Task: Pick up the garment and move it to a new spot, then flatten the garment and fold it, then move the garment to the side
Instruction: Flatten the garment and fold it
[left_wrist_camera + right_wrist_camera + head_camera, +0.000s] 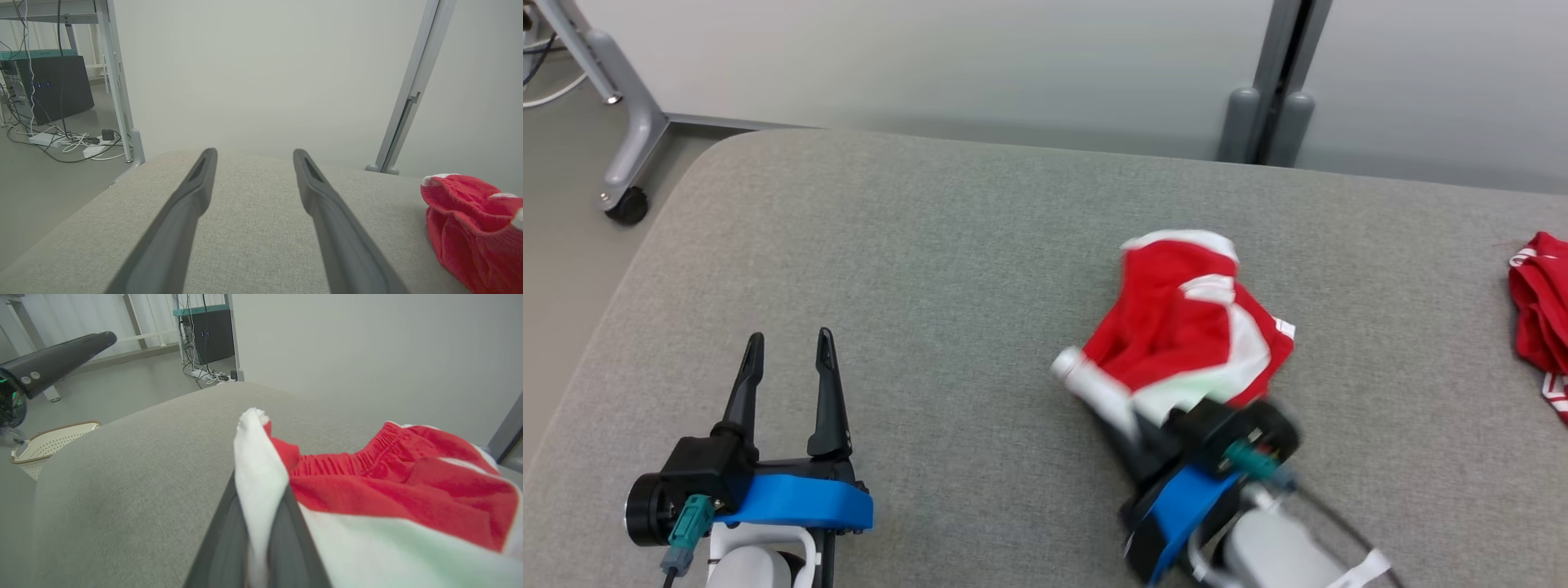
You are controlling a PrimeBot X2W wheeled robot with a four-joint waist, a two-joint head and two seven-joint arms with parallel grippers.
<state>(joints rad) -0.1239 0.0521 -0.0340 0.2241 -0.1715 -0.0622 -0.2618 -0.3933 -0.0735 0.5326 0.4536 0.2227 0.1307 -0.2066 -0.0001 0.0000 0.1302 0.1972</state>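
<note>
In the middle right of the head view, the garment (1184,327) is lying bunched up on the gray tabletop (931,269). It is looking soft, light and floppy, red with white bands. The right tool (1094,388) is pinching its white edge, likely a good place to hold. The left tool (791,339), at the lower left, is standing with its fingers apart, holding nothing.
</note>
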